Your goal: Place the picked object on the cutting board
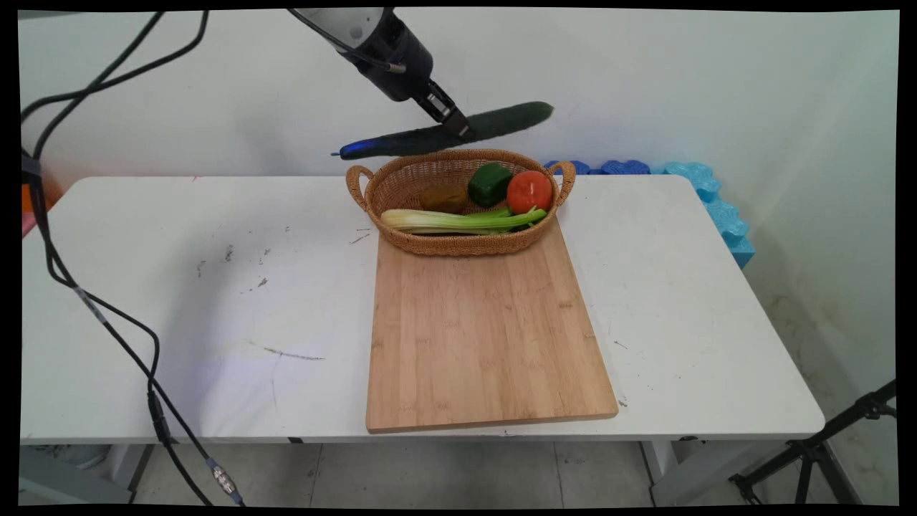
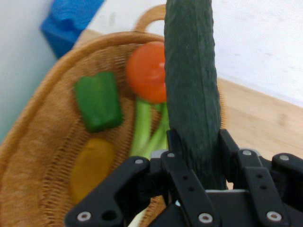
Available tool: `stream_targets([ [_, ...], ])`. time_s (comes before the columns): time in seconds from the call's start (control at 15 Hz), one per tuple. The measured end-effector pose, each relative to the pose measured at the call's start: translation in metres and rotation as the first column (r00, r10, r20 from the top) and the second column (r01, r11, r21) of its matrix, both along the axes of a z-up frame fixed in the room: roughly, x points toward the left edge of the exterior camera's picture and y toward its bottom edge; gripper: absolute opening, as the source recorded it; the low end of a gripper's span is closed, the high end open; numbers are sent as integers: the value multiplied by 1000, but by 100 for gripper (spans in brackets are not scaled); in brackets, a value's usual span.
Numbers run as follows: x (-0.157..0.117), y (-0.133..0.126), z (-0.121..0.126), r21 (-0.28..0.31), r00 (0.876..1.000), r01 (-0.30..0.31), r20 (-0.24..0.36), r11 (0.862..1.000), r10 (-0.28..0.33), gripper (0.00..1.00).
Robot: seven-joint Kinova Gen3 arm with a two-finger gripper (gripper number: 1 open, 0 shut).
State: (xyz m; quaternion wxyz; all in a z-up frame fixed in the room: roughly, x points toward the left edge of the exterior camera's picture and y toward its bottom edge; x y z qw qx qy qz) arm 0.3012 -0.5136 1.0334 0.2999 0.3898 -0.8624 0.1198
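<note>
My gripper (image 1: 456, 126) is shut on a long dark green cucumber (image 1: 458, 130), held roughly level in the air above the far rim of a wicker basket (image 1: 458, 242). In the hand view the cucumber (image 2: 191, 85) runs up from between my fingers (image 2: 228, 149) over the basket (image 2: 45, 142). Inside the basket lie a green pepper (image 1: 489, 183), a red tomato (image 1: 530, 191), a celery stalk (image 1: 458, 220) and a brownish-yellow potato (image 1: 443, 198). Through the hand camera I see the pepper (image 2: 98, 100), the tomato (image 2: 147, 72), the celery (image 2: 147, 127) and the potato (image 2: 91, 166).
A bamboo cutting board (image 1: 483, 330) lies on the white table (image 1: 179, 301) in front of the basket, whose near edge rests on it. Blue foam blocks (image 1: 706, 197) sit at the table's back right by the wall. Black cables (image 1: 93, 301) hang at the left. A tripod (image 1: 817, 451) stands at lower right.
</note>
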Motion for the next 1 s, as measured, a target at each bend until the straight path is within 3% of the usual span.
stream_targets([
  [0.2, -14, 25, 7, 4, 996, 91, -4, 996, -91, 0],
  [0.47, -25, 45, -1, 30, 977, 211, -19, 977, -210, 0],
  [0.73, -34, 57, -21, 82, 937, 349, -56, 933, -346, 0],
  [0.87, -39, 61, -33, 107, 918, 396, -66, 912, -391, 0],
  [1.0, -43, 63, -47, 132, 907, 421, -73, 897, -414, 0],
])
